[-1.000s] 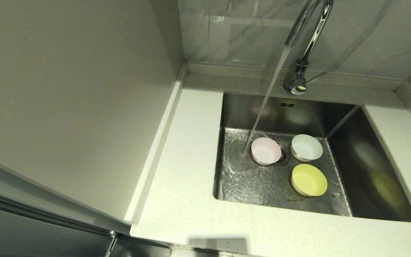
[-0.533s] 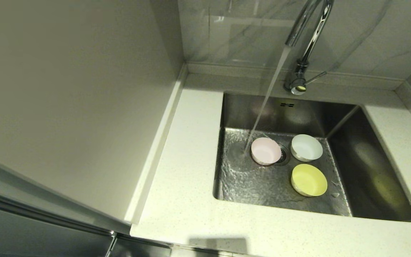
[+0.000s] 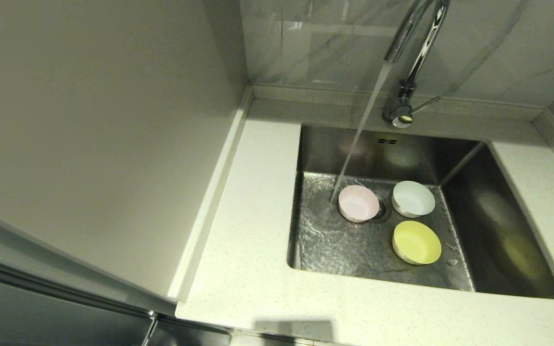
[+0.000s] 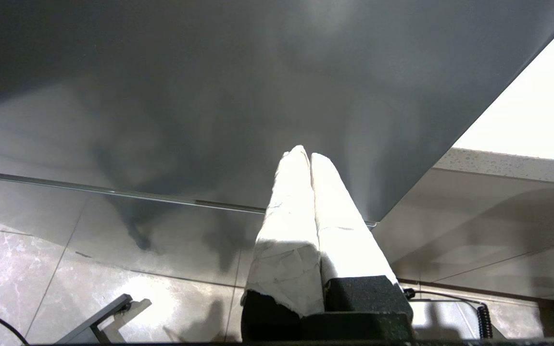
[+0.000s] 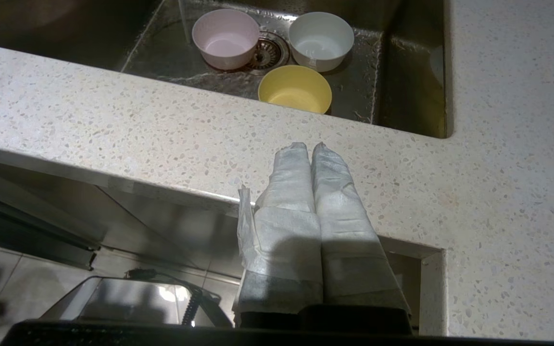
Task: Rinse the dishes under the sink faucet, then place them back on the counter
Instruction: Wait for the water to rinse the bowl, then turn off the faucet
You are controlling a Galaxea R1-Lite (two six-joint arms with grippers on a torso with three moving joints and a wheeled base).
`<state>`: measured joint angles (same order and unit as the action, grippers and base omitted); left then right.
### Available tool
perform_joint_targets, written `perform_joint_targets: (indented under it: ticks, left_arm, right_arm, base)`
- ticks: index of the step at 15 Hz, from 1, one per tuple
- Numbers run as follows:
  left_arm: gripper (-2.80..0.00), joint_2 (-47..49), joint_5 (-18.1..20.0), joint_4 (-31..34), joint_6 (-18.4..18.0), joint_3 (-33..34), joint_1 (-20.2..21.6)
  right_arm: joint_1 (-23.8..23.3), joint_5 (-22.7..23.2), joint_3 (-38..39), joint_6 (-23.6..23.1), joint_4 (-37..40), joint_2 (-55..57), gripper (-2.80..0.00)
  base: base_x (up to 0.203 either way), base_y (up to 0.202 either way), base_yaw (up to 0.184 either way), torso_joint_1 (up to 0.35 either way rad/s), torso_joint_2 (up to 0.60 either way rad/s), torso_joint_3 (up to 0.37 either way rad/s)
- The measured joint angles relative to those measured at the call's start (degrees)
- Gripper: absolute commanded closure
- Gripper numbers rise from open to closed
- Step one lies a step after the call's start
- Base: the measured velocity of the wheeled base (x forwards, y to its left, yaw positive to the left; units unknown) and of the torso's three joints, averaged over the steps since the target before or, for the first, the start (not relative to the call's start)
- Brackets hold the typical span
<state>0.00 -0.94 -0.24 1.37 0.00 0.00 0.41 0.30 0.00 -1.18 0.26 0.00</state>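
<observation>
Bowls unmoved beside the sink point(image 3: 455, 158) drain, water running.
Left gripper point(image 4: 304, 154) and right gripper point(image 5: 305, 146) stay parked, jaws pressed together; rinsing not begun.

A: Left tool point(image 4: 309, 156): two long tapered fingers point(image 4: 286, 226) wrapped in white, creased tape, seated in black blocks on a dark base.

B: Right tool point(image 5: 310, 146): same build. The white wrap looks gauzy and layered in bands, with a loose flap along one finger's edge. Black mount below.

A: No markings or screws visible on either.
</observation>
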Motion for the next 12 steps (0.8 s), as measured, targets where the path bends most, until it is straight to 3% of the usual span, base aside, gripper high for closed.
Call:
perform_joint_targets:
  ticks: [9, 12]
  left_arm:
    - [0.00, 0.00, 0.01, 0.00, -0.01, 0.00, 0.00]
    - [0.00, 0.00, 0.00, 0.00, 0.00, 0.00, 0.00]
  right_arm:
    - [0.00, 0.77, -0.27, -1.78, 0.23, 1.11, 0.00]
    - [-0.60, 3.60, -6.03, -1.73, 2.04, 9.55, 0.00]
  base:
    - [0.000, 0.000, 0.000, 0.000, 0.00, 0.000]
    - [0.000, 0.000, 0.000, 0.000, 0.00, 0.000]
